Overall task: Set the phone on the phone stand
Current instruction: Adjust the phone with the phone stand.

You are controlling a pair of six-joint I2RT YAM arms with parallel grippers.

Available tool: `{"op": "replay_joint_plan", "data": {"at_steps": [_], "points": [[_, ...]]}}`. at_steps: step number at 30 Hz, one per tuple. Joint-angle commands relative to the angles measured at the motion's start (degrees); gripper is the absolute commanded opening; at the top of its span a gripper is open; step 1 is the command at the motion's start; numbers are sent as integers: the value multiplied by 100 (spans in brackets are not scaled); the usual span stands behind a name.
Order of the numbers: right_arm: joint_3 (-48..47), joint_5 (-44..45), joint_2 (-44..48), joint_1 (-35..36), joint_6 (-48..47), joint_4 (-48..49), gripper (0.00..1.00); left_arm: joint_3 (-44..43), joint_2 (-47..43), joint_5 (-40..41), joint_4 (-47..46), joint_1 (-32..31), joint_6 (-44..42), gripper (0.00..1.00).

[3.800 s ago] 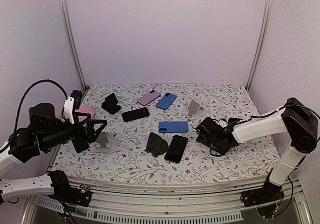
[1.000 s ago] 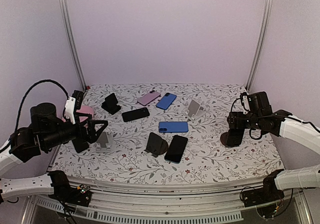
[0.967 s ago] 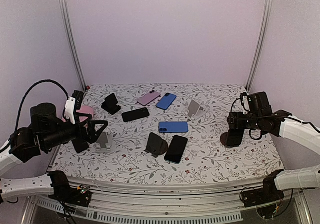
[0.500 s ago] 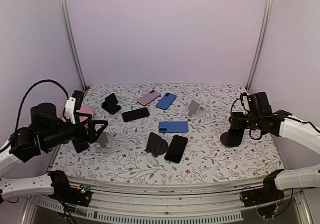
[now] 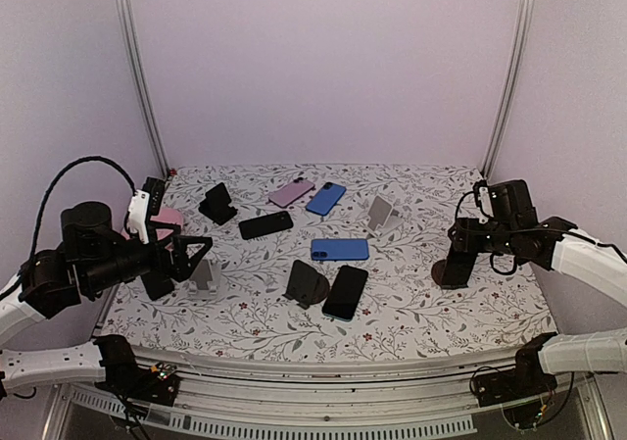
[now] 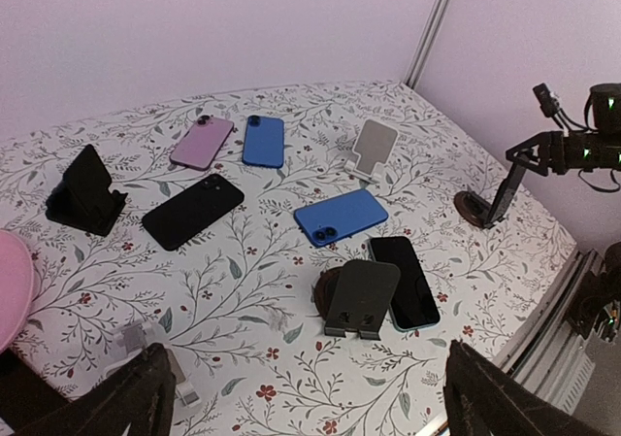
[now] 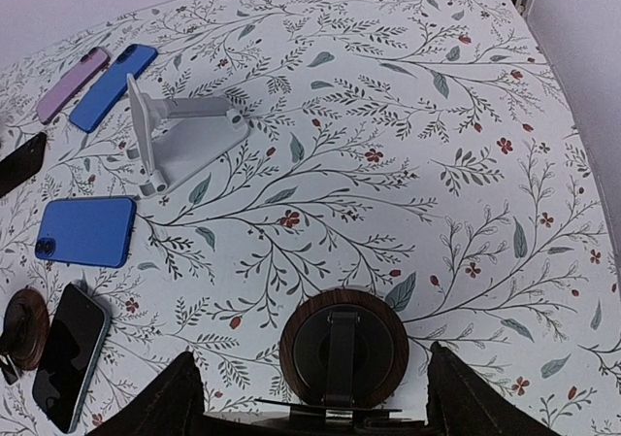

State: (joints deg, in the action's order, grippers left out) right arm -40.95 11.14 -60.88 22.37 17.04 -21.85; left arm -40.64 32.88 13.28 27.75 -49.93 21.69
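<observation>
My right gripper (image 5: 458, 249) hangs over the table's right side, shut on a dark phone standing on a phone stand (image 7: 328, 415). That stand's round wooden base (image 7: 301, 344) rests on the cloth just ahead of the fingers (image 7: 179, 397). Several phones lie flat mid-table: a black-screened one (image 5: 345, 291), a blue one (image 5: 340, 249), a black one (image 5: 265, 224), another blue (image 5: 325, 198) and a pink one (image 5: 291, 192). My left gripper (image 5: 181, 262) hovers wide open at the left with nothing in it (image 6: 320, 407).
Other stands are on the floral cloth: a dark one on a round base (image 6: 361, 298) beside the black-screened phone, a grey folding one (image 7: 155, 140), a black one (image 5: 217, 203) at the back left and a small silver one (image 5: 203, 273). A pink object (image 5: 167, 220) sits by my left arm.
Since the oldest frame my right arm has swung from mid-table to the right side, where the stand now is. Over the last second it barely shifts. The left arm is still.
</observation>
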Motion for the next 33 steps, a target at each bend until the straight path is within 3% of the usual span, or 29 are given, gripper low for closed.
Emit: {"op": "replay_joint_plan", "data": {"at_steps": [1, 18, 33], "points": [[-90, -97, 180, -22, 90, 159, 61, 30, 34, -51, -64, 73, -16, 97], [278, 44, 191, 60, 111, 434, 63, 30, 35, -58, -68, 71, -16, 97], [255, 670, 197, 403, 107, 422, 63, 34, 38, -71, -68, 74, -16, 97]]}}
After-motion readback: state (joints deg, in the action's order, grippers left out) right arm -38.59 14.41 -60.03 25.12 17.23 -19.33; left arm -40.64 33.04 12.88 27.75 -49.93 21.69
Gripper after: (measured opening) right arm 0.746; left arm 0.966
